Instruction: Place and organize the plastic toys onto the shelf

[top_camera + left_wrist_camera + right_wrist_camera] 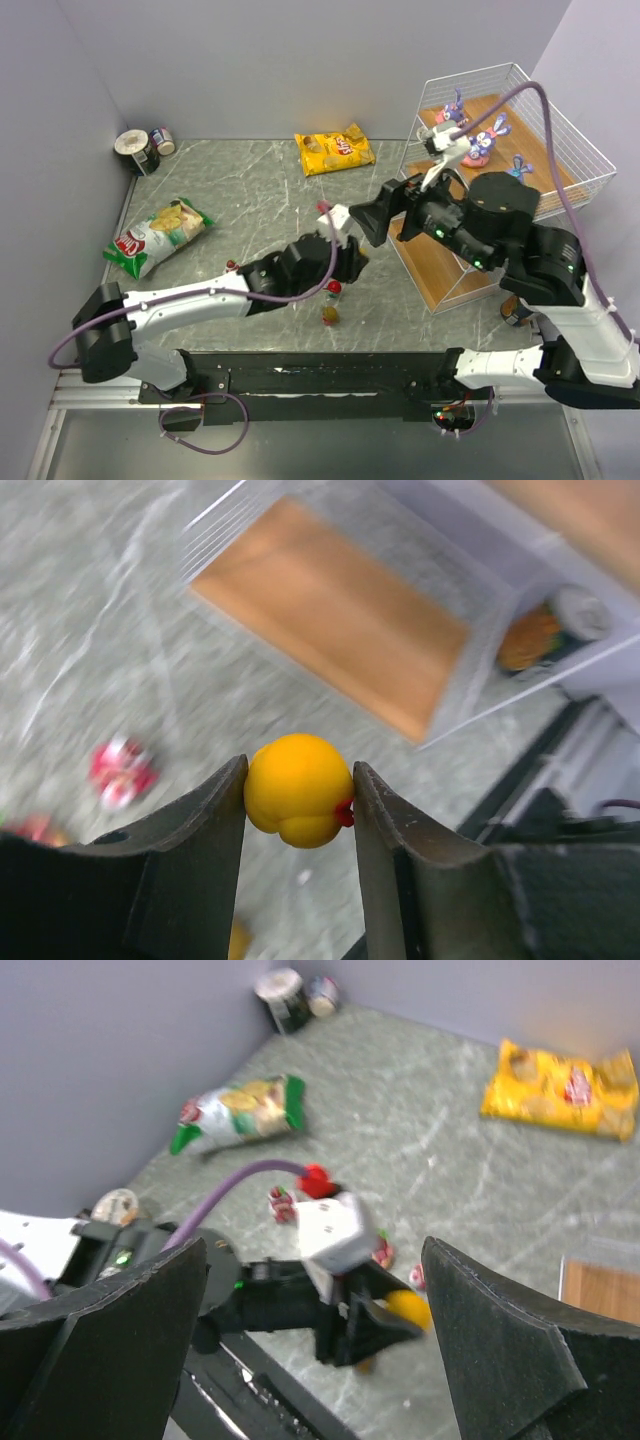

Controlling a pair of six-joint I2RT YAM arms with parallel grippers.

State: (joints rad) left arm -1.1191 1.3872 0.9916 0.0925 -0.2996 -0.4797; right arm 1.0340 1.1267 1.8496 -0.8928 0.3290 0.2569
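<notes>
We've got the left pincer (298, 780) clamped on a yellow toy (298, 790), snug between its fingertips, with the shelf (330, 645) ahead of it. The right pincer (312, 1260) is spread wide, empty, with that toy out front.

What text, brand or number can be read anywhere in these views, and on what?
No text reads clearly.
green snack bag: red oval logo, too small to read.
yellow snack bag: red logo, too small to read.
cans in the far corner: labels too small to read.
</notes>
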